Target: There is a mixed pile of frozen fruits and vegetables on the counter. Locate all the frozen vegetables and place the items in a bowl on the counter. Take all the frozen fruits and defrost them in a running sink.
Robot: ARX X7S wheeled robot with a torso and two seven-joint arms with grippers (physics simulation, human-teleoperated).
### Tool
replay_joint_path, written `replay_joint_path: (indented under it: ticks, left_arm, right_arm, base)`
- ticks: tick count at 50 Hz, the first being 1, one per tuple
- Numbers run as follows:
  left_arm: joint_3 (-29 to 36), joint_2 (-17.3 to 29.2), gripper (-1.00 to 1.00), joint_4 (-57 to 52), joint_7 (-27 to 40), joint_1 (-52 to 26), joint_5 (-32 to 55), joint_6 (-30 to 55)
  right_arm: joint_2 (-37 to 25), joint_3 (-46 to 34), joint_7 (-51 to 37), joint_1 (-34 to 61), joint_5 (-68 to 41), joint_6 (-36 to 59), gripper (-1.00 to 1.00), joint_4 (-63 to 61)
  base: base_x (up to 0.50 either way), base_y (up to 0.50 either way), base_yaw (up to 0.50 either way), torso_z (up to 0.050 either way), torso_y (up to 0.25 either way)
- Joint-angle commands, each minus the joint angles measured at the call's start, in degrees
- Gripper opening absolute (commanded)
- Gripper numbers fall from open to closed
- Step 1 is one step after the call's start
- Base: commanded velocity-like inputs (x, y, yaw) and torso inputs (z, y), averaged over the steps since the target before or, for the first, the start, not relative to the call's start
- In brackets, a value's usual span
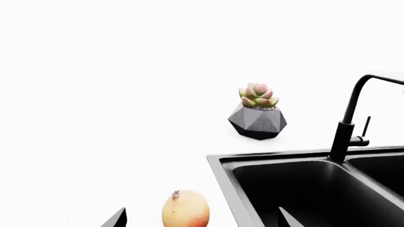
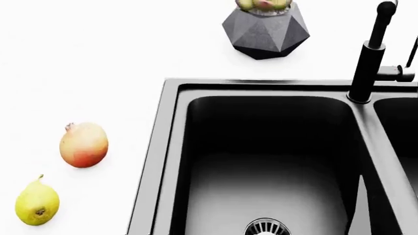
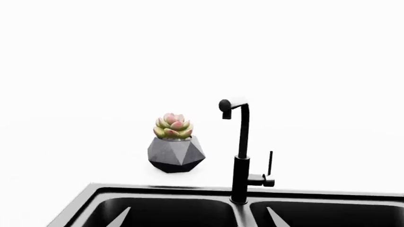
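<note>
Two frozen fruits lie on the white counter [image 2: 78, 58] left of the sink [image 2: 171, 147]: an egg-shaped yellow-red fruit [image 2: 83, 145] and a yellow-green pear [image 2: 37, 203]. My left gripper [image 1: 202, 222] is open, and the yellow-red fruit [image 1: 186, 209] lies just ahead between its two fingertips, untouched, beside the sink's rim [image 1: 218, 165]. My right gripper [image 3: 197, 221] is open and empty above the dark basin of the sink [image 3: 189, 191]. The frozen vegetables and the bowl are out of view. A fingertip of my right gripper shows in the head view.
A tall black faucet [image 2: 369, 54] stands behind the divider between the two basins. A dark faceted pot with a succulent [image 2: 266, 29] sits on the counter behind the sink. A steel strainer drain [image 2: 267, 227] lies in the left basin.
</note>
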State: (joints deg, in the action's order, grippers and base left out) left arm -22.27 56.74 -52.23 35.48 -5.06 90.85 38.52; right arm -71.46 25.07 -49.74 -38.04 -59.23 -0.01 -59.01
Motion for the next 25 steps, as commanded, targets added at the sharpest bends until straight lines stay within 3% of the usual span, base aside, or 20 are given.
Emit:
replay_joint_path:
  ticks: [1, 13, 25]
  left_arm:
    - [-0.47, 0.22, 1.0, 0.09, 0.02, 0.12, 0.34, -0.06]
    - [-0.39, 0.31, 1.0, 0.09, 0.11, -0.06, 0.74, -0.09]
    - [1.14, -1.08, 1.0, -0.24, -0.38, 0.01, -1.24, 0.26]
  right_arm:
    - [-0.99, -0.68, -0.92, 0.06, 0.37, 0.65, 1.0, -0.29]
    - [-1.13, -0.94, -1.08, 0.1, 0.35, -0.15, 1.0, -0.02]
    - [-1.19, -1.38, -1.16, 0.15, 0.44, -0.38, 1.0, 0.15]
  base:
    - [0.41, 0.44, 0.0, 0.0, 0.0]
    - [0.34, 0.48, 0.0, 0.0, 0.001]
    - [0.02, 0.48, 0.0, 0.0, 0.0]
